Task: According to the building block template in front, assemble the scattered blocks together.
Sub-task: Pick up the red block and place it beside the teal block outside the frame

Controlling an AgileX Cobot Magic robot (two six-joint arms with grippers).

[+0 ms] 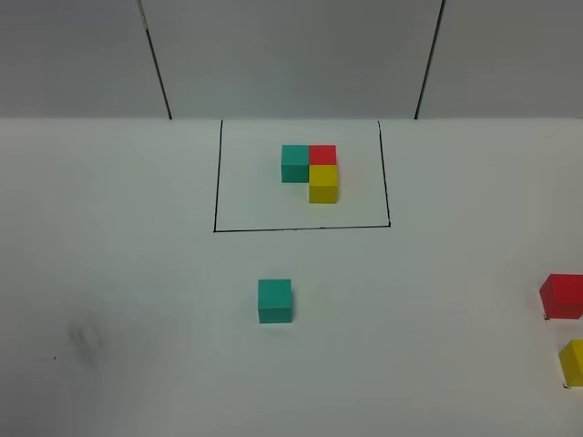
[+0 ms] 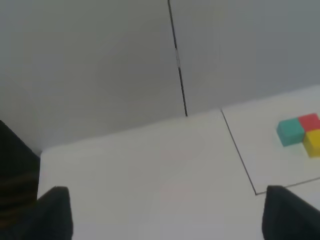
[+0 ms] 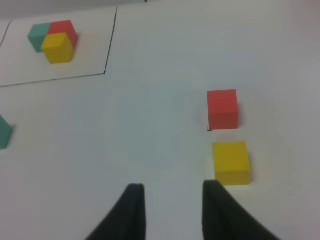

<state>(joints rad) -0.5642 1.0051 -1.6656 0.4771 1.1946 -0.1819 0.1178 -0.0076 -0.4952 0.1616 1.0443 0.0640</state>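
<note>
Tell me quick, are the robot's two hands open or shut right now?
Left gripper: open, holding nothing.
Right gripper: open, holding nothing.

Cubes: six in all, two per colour. Three joined in the building block template (image 1: 310, 168), far centre, inside one black outline (image 1: 301, 228). Three loose: one teal cube (image 1: 274, 300) near centre, one red cube (image 1: 562, 297), one yellow cube (image 1: 573, 362) (both at right edge).

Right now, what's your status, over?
Left gripper open, right gripper open, both empty. Teal block, red block, yellow block apart, short of template. Nothing blocking.
</note>
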